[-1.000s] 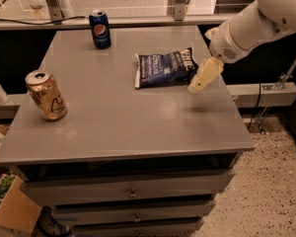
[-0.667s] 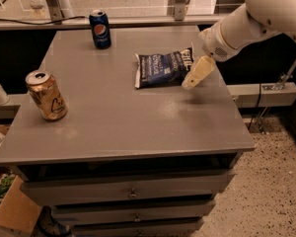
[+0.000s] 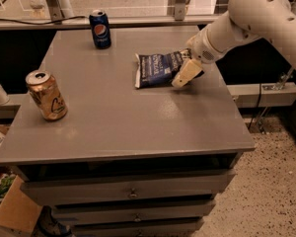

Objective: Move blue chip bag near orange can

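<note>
The blue chip bag [image 3: 159, 68] lies flat on the grey cabinet top [image 3: 123, 112], right of centre toward the back. The orange can [image 3: 47, 96] stands upright near the left edge, far from the bag. My gripper [image 3: 185, 73] hangs from the white arm coming in from the upper right. It sits at the bag's right end, low over the surface, with a pale finger [image 3: 183, 75] pointing down and left against the bag's edge.
A dark blue Pepsi can [image 3: 100, 29] stands at the back, left of the bag. The top ends at a window ledge behind and drops off on the right to a speckled floor. Drawers sit below the front edge; a cardboard box [image 3: 15, 209] lies at the lower left.
My gripper has moved left and a little toward the back, from right of the bag to its right end. The bag and both cans have not moved.
</note>
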`<action>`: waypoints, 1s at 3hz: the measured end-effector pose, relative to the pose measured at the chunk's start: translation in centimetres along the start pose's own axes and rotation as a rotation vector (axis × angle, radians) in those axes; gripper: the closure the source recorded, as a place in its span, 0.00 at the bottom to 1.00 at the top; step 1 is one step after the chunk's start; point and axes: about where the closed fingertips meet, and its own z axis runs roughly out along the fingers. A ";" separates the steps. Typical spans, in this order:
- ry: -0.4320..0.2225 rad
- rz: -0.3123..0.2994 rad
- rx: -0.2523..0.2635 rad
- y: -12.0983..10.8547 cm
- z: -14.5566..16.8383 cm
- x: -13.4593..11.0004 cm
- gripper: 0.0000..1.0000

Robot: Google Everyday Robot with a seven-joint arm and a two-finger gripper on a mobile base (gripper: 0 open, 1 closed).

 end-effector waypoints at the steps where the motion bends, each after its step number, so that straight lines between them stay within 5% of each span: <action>1: 0.010 -0.001 -0.015 0.4 1.0 0.5 0.41; 3: -0.010 -0.018 0.020 -0.9 -1.6 -1.3 0.87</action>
